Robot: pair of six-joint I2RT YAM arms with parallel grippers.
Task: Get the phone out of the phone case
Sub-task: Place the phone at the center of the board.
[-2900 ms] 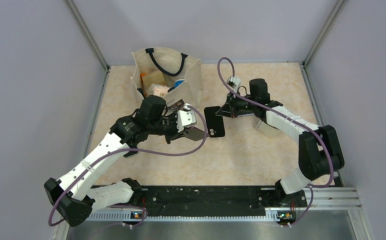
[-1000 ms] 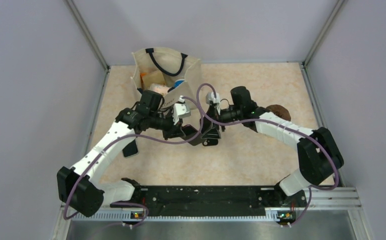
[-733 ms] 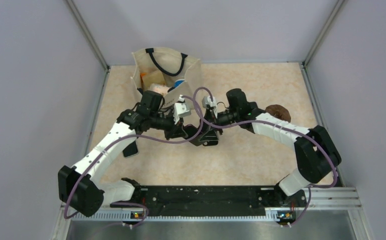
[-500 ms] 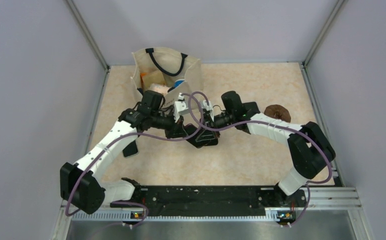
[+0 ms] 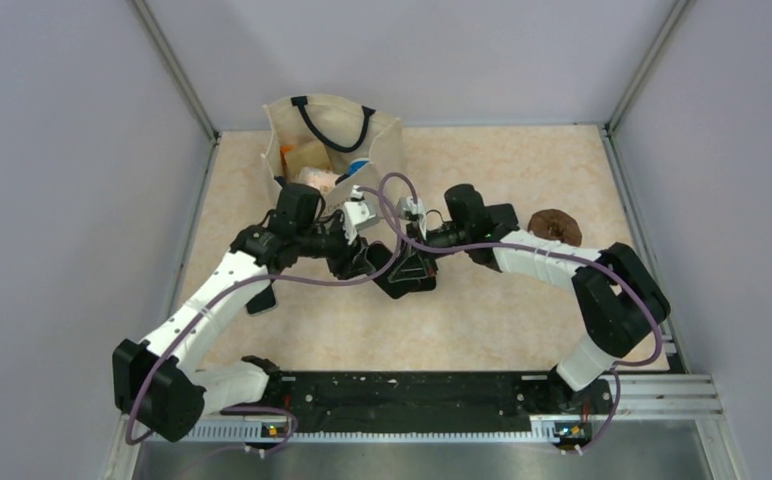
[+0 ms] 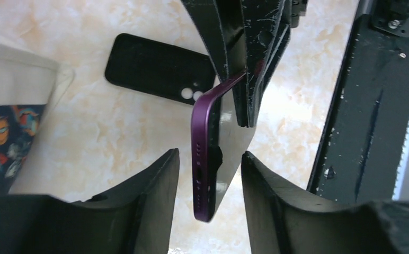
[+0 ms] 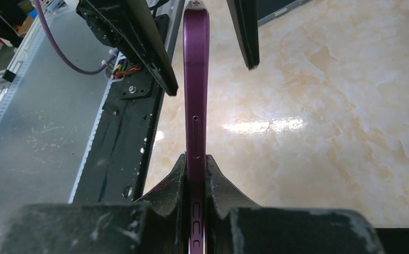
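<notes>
Grips the phone (image 7: 196,79) with the right gripper (image 7: 196,168), jaws pressed together on its two flat faces at one end. Runs, in the right wrist view, straight away from these jaws, with the thin purple edge toward the camera and the long axis in line with the fingers. Points the free end toward the left gripper (image 6: 209,156), so roughly from right to left over the middle of the table (image 5: 502,320) in the top view. Appears to hang in the air above the surface; no touch with the table visible.

Shows the left jaws apart, one finger on each side of the free end, with a clear gap on both sides in the left wrist view. Turns the pads toward the flat faces, so a straight closing would probably catch the phone across its thickness, as on the right side.

Leaves the case (image 6: 154,67) flat on the table, black, with its camera holes open to the surface below, partly under the held phone and beside the right gripper in the top view.

Looks, judged from this, like a separation done, with only a hand-over or a putting down left. Needs the left jaws closed firmly before any opening of the right ones; otherwise risks a slip of the smooth glass and a fall.
</notes>
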